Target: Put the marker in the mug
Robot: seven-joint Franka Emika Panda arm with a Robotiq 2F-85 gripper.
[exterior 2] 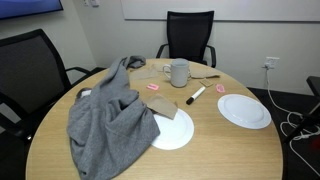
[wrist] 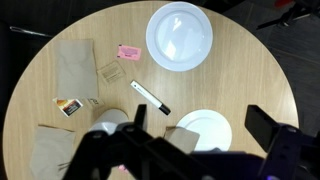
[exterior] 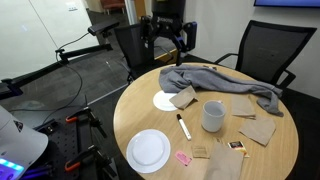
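Note:
The marker (exterior: 184, 126) is a slim white stick with one black end. It lies flat on the round wooden table, also in the other exterior view (exterior 2: 196, 95) and the wrist view (wrist: 150, 96). The light grey mug (exterior: 213, 115) stands upright just beside it, in both exterior views (exterior 2: 179, 72). In the wrist view the mug (wrist: 112, 122) is partly hidden by my gripper body. My gripper (exterior: 168, 35) hangs high above the table's far edge, open and empty. Its fingers (wrist: 200, 118) are spread wide.
Two white plates (wrist: 180, 35) (wrist: 205, 128) lie on the table (exterior: 130, 110). A grey cloth (exterior 2: 105, 120) covers one side and overlaps one plate. Brown napkins (wrist: 72, 65), small packets and a pink packet (wrist: 127, 51) lie near the mug. Black chairs (exterior: 262, 50) ring the table.

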